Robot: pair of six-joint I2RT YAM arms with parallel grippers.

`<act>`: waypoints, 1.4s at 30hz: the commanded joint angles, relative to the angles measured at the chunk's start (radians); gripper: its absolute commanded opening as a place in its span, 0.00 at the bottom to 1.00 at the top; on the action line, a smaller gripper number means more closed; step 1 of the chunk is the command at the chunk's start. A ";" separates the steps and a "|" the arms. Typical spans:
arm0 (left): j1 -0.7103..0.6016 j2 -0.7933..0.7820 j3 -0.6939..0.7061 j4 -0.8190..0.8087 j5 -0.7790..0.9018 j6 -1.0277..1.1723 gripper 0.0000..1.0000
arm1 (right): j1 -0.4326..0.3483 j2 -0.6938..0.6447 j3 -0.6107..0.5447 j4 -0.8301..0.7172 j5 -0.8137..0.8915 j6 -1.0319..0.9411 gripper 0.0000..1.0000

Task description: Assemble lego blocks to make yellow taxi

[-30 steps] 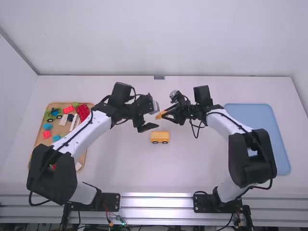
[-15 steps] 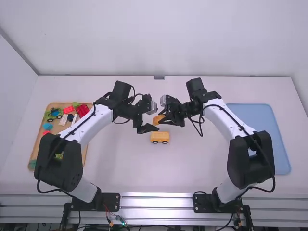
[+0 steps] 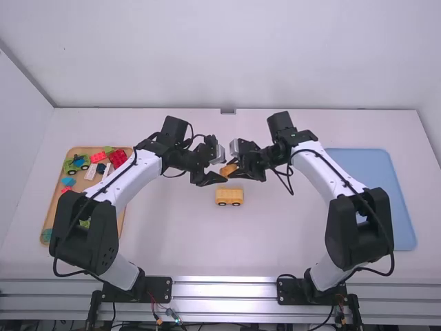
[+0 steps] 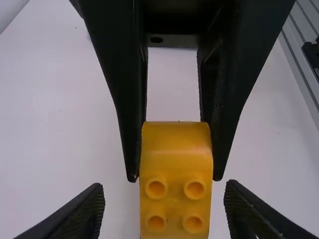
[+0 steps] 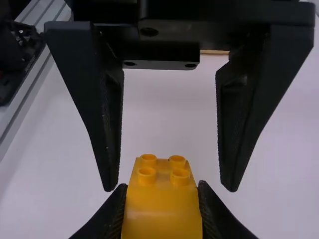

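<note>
"Can you read any lettering or numbers from where you are?"

"None that I can make out on my feeds: no words, labels, brands, numbers or signs"
</note>
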 commanded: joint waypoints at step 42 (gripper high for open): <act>-0.023 0.000 0.000 -0.027 -0.162 0.016 0.27 | -0.027 0.004 0.027 0.001 -0.005 0.013 0.98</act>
